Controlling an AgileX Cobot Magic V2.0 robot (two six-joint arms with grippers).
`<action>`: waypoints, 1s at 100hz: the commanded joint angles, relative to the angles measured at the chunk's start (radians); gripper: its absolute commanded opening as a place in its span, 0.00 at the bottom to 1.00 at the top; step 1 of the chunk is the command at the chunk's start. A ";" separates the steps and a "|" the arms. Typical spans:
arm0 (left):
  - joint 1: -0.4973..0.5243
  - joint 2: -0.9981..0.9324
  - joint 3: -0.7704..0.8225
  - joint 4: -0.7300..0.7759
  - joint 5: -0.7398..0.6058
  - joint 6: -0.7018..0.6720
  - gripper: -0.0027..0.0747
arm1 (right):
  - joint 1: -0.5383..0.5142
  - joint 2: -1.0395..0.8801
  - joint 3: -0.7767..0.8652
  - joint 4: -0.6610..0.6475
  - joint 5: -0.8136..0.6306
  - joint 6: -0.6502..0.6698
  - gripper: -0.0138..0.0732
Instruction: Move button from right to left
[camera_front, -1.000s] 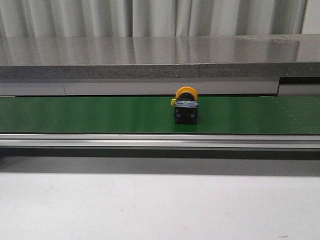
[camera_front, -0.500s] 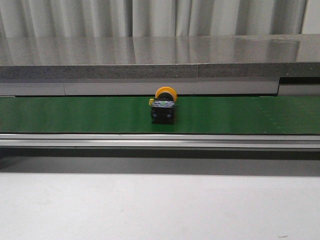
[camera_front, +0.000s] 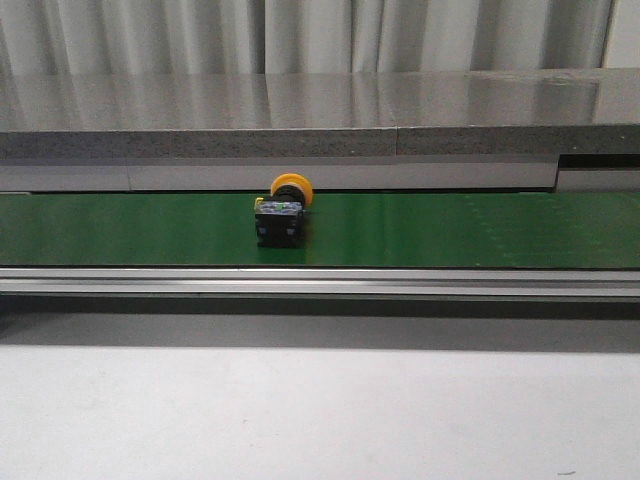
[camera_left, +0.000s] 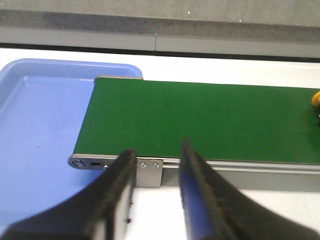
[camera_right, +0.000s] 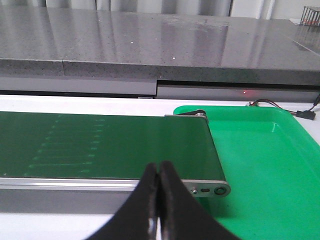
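The button, with an orange-yellow cap on a black body, lies on the green belt a little left of the middle in the front view. Its orange edge just shows at the border of the left wrist view. My left gripper is open with nothing between its fingers, in front of the belt's left end. My right gripper is shut and empty, in front of the belt's right end. Neither gripper shows in the front view.
A blue tray sits at the belt's left end and a green tray at its right end. A metal rail runs along the belt's near side. A grey stone counter rises behind the belt.
The button has travelled leftward along the belt, from right of the middle to left of it. Neither gripper appears in the earlier frames.
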 joint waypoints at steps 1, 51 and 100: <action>-0.001 0.070 -0.064 -0.011 -0.070 0.000 0.66 | 0.003 0.011 -0.023 -0.010 -0.087 0.001 0.08; -0.090 0.498 -0.396 -0.007 0.041 0.000 0.79 | 0.003 0.011 -0.023 -0.010 -0.087 0.001 0.08; -0.213 0.927 -0.866 -0.034 0.357 -0.015 0.79 | 0.003 0.011 -0.023 -0.010 -0.087 0.001 0.08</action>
